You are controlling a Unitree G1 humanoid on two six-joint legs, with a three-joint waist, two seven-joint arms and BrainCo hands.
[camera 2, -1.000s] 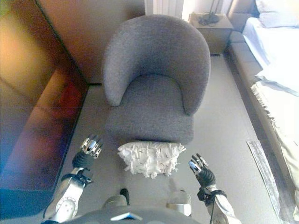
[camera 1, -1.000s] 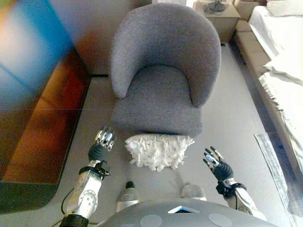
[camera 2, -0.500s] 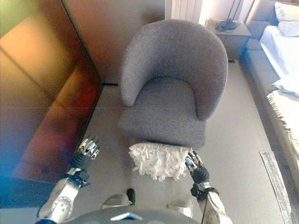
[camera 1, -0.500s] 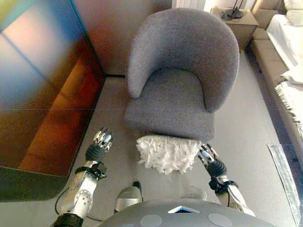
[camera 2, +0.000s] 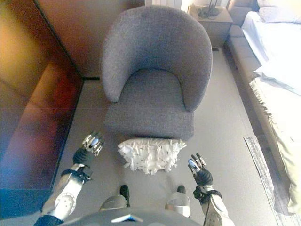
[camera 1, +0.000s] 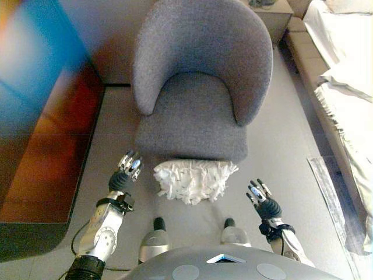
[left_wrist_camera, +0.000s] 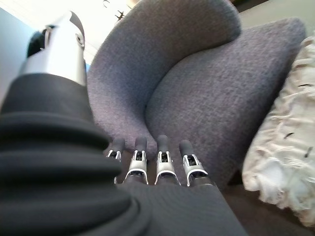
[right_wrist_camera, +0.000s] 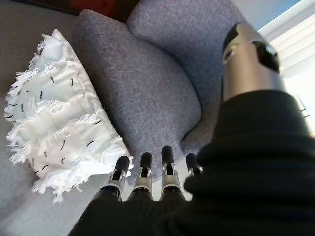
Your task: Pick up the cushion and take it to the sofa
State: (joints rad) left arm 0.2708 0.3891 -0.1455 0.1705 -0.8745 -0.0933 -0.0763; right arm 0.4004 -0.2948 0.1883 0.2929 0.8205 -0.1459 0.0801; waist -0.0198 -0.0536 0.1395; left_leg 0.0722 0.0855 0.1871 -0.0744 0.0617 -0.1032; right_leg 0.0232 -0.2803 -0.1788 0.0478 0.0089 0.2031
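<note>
A white fringed cushion (camera 1: 192,180) lies on the floor against the front of a grey armchair (camera 1: 195,87). It also shows in the right eye view (camera 2: 149,154) and in both wrist views (right_wrist_camera: 59,142) (left_wrist_camera: 285,147). My left hand (camera 1: 127,170) is open, a little to the left of the cushion and apart from it. My right hand (camera 1: 262,199) is open, to the right of the cushion and apart from it. Both hands hold nothing.
A dark wooden cabinet (camera 1: 41,146) runs along the left. A bed with white covers (camera 1: 349,76) stands at the right, with a small bedside table (camera 2: 211,19) at the back. A pale strip (camera 1: 332,198) lies on the floor at the right.
The view has shifted. My right hand has drawn back from the cushion's right edge and now stands apart from it. The cushion has not moved relative to the armchair.
</note>
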